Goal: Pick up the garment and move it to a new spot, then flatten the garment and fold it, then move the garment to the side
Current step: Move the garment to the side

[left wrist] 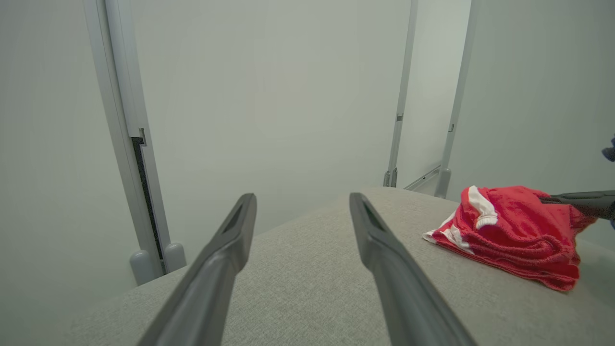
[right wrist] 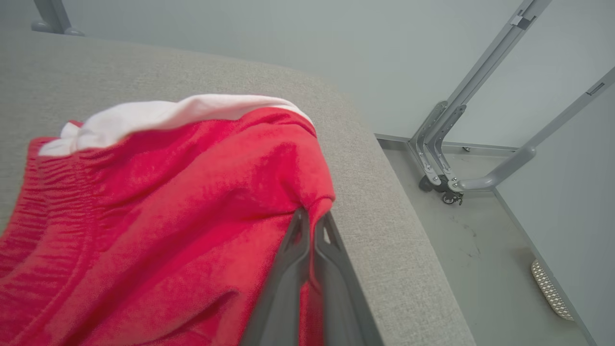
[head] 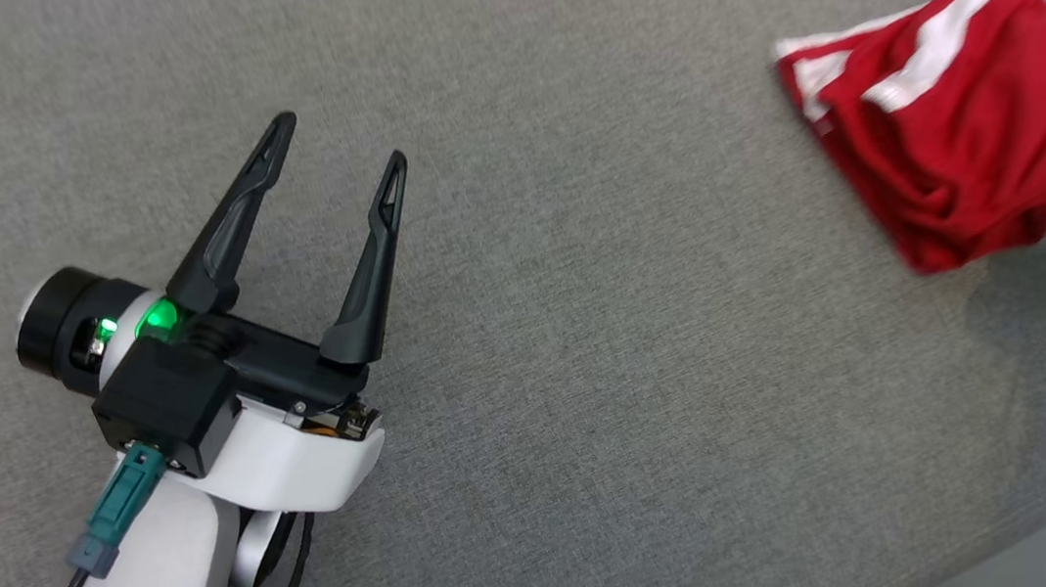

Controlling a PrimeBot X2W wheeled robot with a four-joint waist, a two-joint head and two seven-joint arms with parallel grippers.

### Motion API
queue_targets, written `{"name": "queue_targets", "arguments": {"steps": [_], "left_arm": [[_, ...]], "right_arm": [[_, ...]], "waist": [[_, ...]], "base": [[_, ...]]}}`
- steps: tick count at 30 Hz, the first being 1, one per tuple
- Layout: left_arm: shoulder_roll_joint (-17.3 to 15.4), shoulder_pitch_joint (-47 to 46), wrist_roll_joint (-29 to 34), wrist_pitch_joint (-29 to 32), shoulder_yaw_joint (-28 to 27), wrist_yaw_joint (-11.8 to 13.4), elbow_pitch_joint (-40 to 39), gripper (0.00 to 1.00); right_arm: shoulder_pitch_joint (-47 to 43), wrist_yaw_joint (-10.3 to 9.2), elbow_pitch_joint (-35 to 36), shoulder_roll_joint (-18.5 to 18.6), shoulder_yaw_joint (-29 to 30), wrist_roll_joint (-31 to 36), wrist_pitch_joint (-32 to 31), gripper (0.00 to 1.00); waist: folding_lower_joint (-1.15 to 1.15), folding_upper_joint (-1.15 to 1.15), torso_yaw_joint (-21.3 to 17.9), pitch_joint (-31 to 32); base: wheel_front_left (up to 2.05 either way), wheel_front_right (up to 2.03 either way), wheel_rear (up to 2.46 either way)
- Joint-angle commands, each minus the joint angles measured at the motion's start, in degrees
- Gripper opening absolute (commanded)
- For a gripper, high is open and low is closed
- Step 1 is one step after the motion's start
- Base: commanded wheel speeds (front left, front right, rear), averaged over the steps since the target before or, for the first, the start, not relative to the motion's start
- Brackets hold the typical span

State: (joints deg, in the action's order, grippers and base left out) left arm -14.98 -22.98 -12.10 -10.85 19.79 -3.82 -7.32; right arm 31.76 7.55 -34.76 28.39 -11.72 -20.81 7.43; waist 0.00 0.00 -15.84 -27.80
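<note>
The right gripper (right wrist: 312, 216) is clamped on a bunched red garment (head: 958, 136), probably shorts, near the right edge of the grey fabric surface (head: 591, 374). The left gripper (head: 338, 137) stands wide and empty. Relocation appears under way; flattening, folding and setting aside are not yet done. Pale walls and metal frame legs (right wrist: 442, 158) surround the surface.

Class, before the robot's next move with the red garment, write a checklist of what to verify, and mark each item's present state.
1. Right claw shut on the crumpled red knit garment with white stripes: ok.
2. Left claw open, apart from garment: ok.
3. Garment lifted off the grey fabric-covered surface: cannot tell; lower folds seem to touch it.
4. Garment flat: not ok, bunched.
5. Bare surface ahead of left claw for setting down: ok.
</note>
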Motion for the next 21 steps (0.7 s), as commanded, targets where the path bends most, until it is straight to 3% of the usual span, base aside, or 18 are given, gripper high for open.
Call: {"name": "queue_targets", "arguments": {"steps": [1,6,7,8,9,15,21], "left_arm": [[-0.3,-1.3,0.7,0.0,0.0,-0.2,-0.3,1.0],[-0.9,-3.8,0.9,0.1,0.9,-1.1,-0.9,1.0],[-0.9,-4.1,0.8,0.1,1.0,-1.1,-0.9,1.0],[-1.0,-4.3,0.8,0.0,1.1,-1.2,-0.8,1.0],[-1.1,-4.5,0.6,0.0,1.0,-1.2,-0.7,1.0],[-1.0,-2.1,-0.5,-1.0,-0.1,0.3,1.4,1.0],[-0.6,3.3,-3.3,-2.1,-2.7,2.8,3.6,1.0]], "right_arm": [[1.6,-0.12,-0.6,0.5,0.4,0.4,0.8,0.0],[5.9,-0.12,-6.3,2.2,4.1,1.9,2.0,0.0],[6.7,-0.12,-7.6,2.3,5.0,2.4,2.2,0.08],[7.5,-0.12,-8.7,2.0,5.5,2.9,2.8,0.67],[8.0,-0.12,-10.2,1.6,6.4,3.4,3.0,1.0],[6.4,-0.12,-13.8,-2.0,11.5,6.1,6.5,1.0],[-2.2,-0.12,-5.5,-6.2,14.4,5.9,7.8,1.0]], "waist": [[0.0,0.0,-0.3,-3.6],[0.0,0.0,0.6,-6.6],[0.0,0.0,0.7,-6.9],[0.0,0.0,0.8,-7.1],[0.0,0.0,0.8,-7.2],[0.0,0.0,0.2,-4.1],[0.0,0.0,-0.2,3.1]], "base": [[0.0,0.0,0.0],[0.0,0.0,0.0],[0.0,0.0,0.0],[0.0,0.0,0.0],[0.0,0.0,0.0],[0.0,0.0,0.0],[0.0,0.0,0.0]]}}
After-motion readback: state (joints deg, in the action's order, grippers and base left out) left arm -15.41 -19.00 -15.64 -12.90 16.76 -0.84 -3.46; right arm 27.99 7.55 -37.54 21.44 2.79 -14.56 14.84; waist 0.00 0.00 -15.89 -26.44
